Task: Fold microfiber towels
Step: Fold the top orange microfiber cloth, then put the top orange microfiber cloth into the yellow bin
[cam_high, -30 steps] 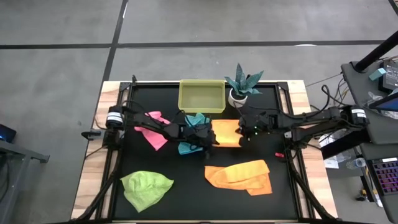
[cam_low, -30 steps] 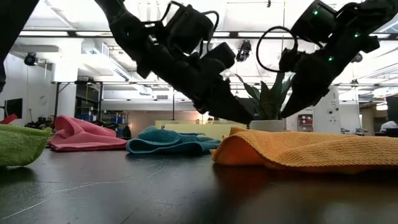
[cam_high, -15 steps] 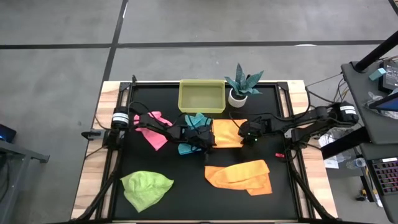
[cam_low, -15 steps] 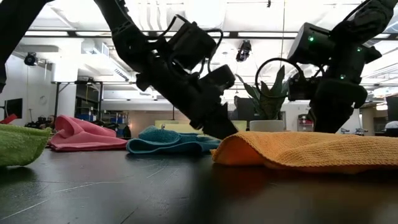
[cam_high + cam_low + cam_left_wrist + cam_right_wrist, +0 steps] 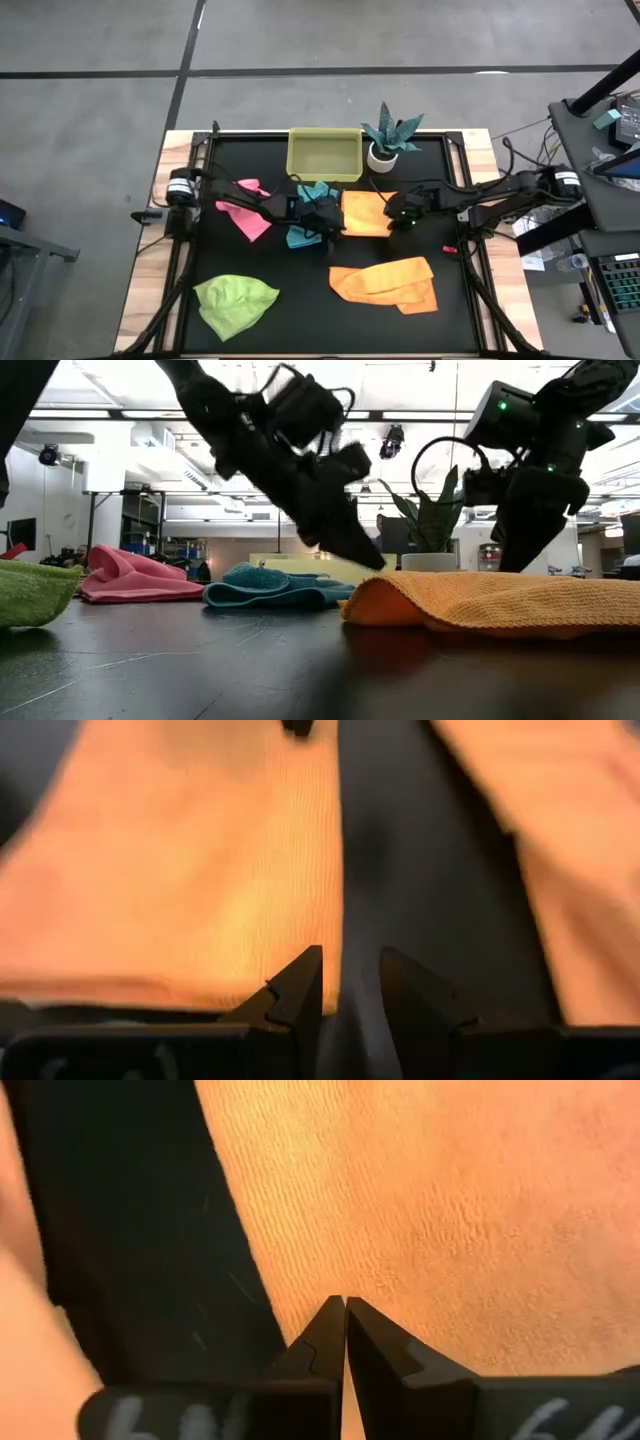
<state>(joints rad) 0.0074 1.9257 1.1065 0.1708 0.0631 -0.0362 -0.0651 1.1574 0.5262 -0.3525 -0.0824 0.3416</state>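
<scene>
A folded orange-yellow towel lies flat at the table's middle. My left gripper hangs just above its left edge, fingers a little apart and empty. My right gripper is shut, its tips over the same towel near its right edge. A turquoise towel lies bunched under my left arm. A pink towel, a lime green towel and a second, crumpled orange-yellow towel lie on the table. My left gripper touches nothing. My right gripper points down with shut fingers over the folded towel's surface near its right edge. I cannot tell whether the tips touch the cloth. In the low view the nearer orange towel hides that spot.
A yellow plastic tray and a small teal plant in a white pot stand at the table's far edge. Bare black table surface shows between the green and the crumpled orange towel.
My left gripper dipped to the folded orange towel's left edge and has risen again. My right gripper has come down from a slant to point down at the towel's right edge. The towels have stayed in place.
</scene>
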